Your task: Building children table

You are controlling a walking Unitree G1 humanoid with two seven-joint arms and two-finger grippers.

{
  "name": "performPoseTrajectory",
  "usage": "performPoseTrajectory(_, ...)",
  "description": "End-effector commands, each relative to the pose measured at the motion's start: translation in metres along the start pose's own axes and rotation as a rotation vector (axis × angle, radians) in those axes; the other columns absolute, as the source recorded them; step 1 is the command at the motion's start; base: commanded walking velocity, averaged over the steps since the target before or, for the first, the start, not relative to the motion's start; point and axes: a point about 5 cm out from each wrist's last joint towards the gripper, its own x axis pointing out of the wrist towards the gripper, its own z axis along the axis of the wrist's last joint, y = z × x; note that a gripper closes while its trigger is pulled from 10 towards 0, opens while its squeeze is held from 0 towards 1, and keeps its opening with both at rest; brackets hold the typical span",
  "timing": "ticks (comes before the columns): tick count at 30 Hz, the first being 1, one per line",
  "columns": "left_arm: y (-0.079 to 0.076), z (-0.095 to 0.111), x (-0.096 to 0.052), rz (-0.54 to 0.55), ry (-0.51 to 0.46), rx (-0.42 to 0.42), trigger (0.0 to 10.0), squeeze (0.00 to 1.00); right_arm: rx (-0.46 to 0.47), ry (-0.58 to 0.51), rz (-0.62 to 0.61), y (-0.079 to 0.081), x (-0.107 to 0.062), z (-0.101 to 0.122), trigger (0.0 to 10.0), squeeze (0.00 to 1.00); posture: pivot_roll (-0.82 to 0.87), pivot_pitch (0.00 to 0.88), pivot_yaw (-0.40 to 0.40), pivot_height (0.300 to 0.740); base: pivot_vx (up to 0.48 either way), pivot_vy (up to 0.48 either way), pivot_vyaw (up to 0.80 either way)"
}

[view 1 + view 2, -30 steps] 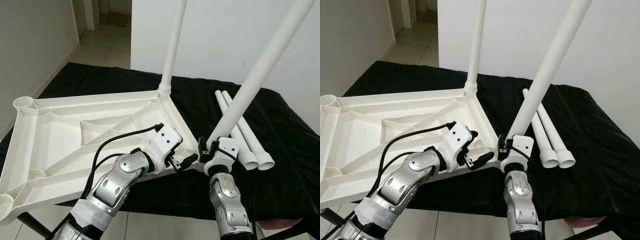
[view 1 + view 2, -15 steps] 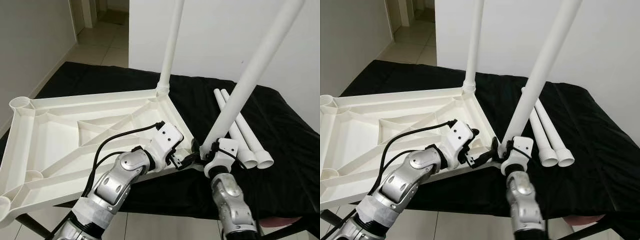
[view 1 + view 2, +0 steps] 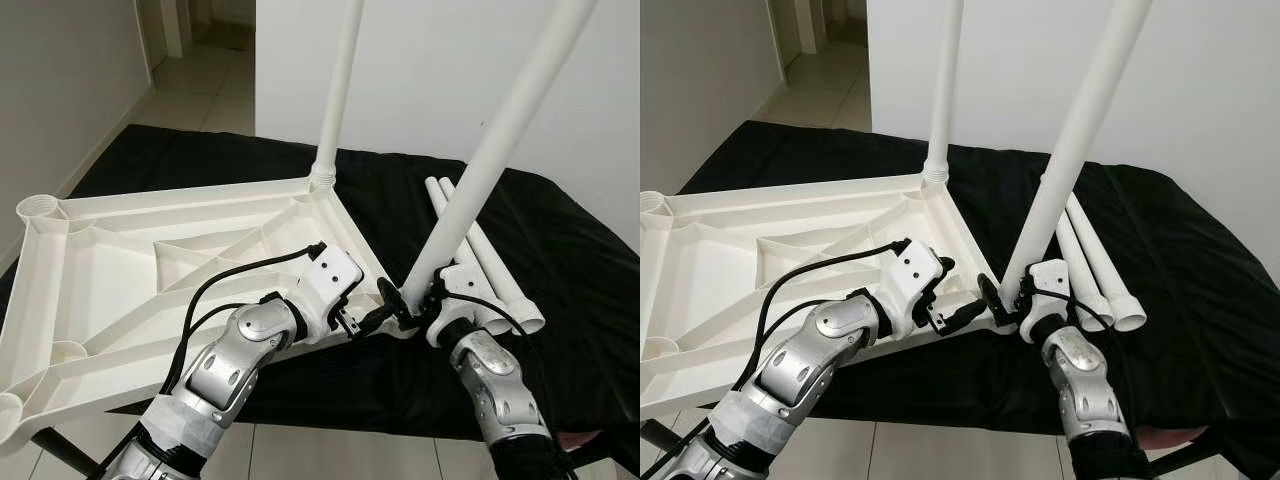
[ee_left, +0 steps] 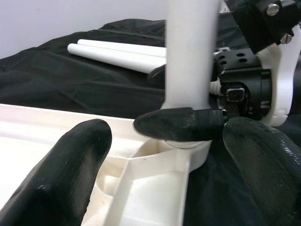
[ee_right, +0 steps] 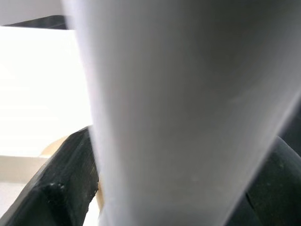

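Tabletop [image 3: 120, 270] lies upside down, sockets up; right gripper [image 3: 425, 305] pinches a leg [image 3: 470, 180] into the corner, left gripper [image 3: 375, 318] spread, bracing nearby

One white tabletop [image 3: 120, 270], upside down on one black cloth [image 3: 570, 300]. Four white table legs — two standing up from the tabletop [image 3: 338, 90] [image 3: 495, 150], two lying side by side [image 3: 500, 285]. Two grippers — left [image 3: 378, 315], right [image 3: 425, 305].

You had a white tabletop [image 3: 150, 270] and white legs [image 3: 480, 255] on a black cloth [image 3: 560, 280]; the silver arms [image 3: 235, 365] ended in black fingers [image 4: 66, 179]
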Motion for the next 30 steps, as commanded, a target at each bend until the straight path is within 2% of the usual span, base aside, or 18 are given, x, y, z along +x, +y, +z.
performPoseTrajectory(1, -0.006, 0.002, 0.0, -0.045, -0.004, 0.017, 10.0, 0.0, -0.03, 0.007, 0.069, 0.001, 0.004, 0.0, 10.0, 0.0, -0.02, 0.0, -0.095, 0.74, 0.0, 0.0, 0.0)
performPoseTrajectory(3, -0.006, 0.002, 0.0, -0.045, -0.004, 0.017, 10.0, 0.0, -0.03, 0.007, 0.069, 0.001, 0.004, 0.0, 10.0, 0.0, -0.02, 0.0, -0.095, 0.74, 0.0, 0.0, 0.0)
performPoseTrajectory(9, -0.007, 0.002, -0.001, -0.043, -0.001, 0.012, 10.0, 0.0, -0.091, 0.03, 0.173, -0.006, 0.01, 0.001, 10.0, 0.0, -0.01, 0.0, -0.099, 0.74, 0.0, 0.0, 0.0)
performPoseTrajectory(10, -0.008, 0.002, -0.001, -0.043, 0.0, 0.012, 10.0, 0.0, -0.108, 0.04, 0.193, -0.009, 0.011, 0.002, 9.1, 0.0, -0.01, 0.0, -0.1, 0.74, 0.0, 0.0, 0.0)
performPoseTrajectory(11, -0.008, 0.002, -0.001, -0.043, 0.0, 0.012, 10.0, 0.0, -0.108, 0.04, 0.193, -0.009, 0.011, 0.002, 9.1, 0.0, -0.01, 0.0, -0.1, 0.74, 0.0, 0.0, 0.0)
performPoseTrajectory(12, -0.008, 0.002, -0.001, -0.044, 0.001, 0.012, 10.0, 0.0, -0.121, 0.046, 0.206, -0.011, 0.012, 0.002, 6.9, 0.0, -0.01, 0.0, -0.1, 0.74, 0.0, 0.0, 0.0)
performPoseTrajectory(13, -0.008, 0.002, -0.001, -0.044, 0.001, 0.012, 10.0, 0.0, -0.121, 0.046, 0.206, -0.011, 0.012, 0.002, 6.9, 0.0, -0.01, 0.0, -0.1, 0.74, 0.0, 0.0, 0.0)
performPoseTrajectory(14, -0.009, 0.002, -0.002, -0.045, 0.002, 0.012, 10.0, 0.0, -0.128, 0.052, 0.217, -0.012, 0.012, 0.002, 3.1, 0.0, -0.01, 0.0, -0.103, 0.74, 0.0, 0.0, 0.0)
performPoseTrajectory(17, -0.009, 0.002, -0.002, -0.045, 0.002, 0.012, 10.0, 0.0, -0.128, 0.052, 0.217, -0.012, 0.012, 0.002, 3.1, 0.0, -0.01, 0.0, -0.103, 0.74, 0.0, 0.0, 0.0)
performPoseTrajectory(18, -0.009, 0.002, -0.002, -0.046, 0.002, 0.012, 10.0, 0.0, -0.131, 0.063, 0.231, -0.014, 0.011, 0.0, 0.0, 0.0, -0.01, 0.0, -0.105, 0.74, 0.0, 0.0, 0.0)
performPoseTrajectory(25, -0.011, 0.002, 0.0, -0.049, 0.0, 0.011, 10.0, 0.0, -0.109, 0.102, 0.26, -0.014, 0.001, -0.012, 0.0, 0.0, -0.02, 0.0, -0.105, 0.74, 0.0, 0.0, 0.0)
performPoseTrajectory(26, -0.011, 0.002, 0.0, -0.051, -0.001, 0.011, 10.0, 0.0, -0.084, 0.107, 0.242, -0.015, 0.0, -0.015, 0.9, 0.0, -0.02, 0.0, -0.106, 0.74, 0.0, 0.0, 0.0)
performPoseTrajectory(27, -0.011, 0.002, 0.0, -0.051, -0.001, 0.011, 10.0, 0.0, -0.084, 0.107, 0.242, -0.015, 0.0, -0.015, 0.9, 0.0, -0.02, 0.0, -0.106, 0.74, 0.0, 0.0, 0.0)
performPoseTrajectory(28, -0.011, 0.002, 0.0, -0.052, -0.001, 0.011, 10.0, 0.0, -0.064, 0.112, 0.222, -0.015, -0.002, -0.018, 10.0, 0.0, -0.01, 0.0, -0.107, 0.74, 0.0, 0.0, 0.0)
performPoseTrajectory(30, -0.011, 0.002, 0.0, -0.052, -0.001, 0.011, 10.0, 0.0, -0.064, 0.112, 0.222, -0.015, -0.002, -0.018, 10.0, 0.0, -0.01, 0.0, -0.107, 0.74, 0.0, 0.0, 0.0)
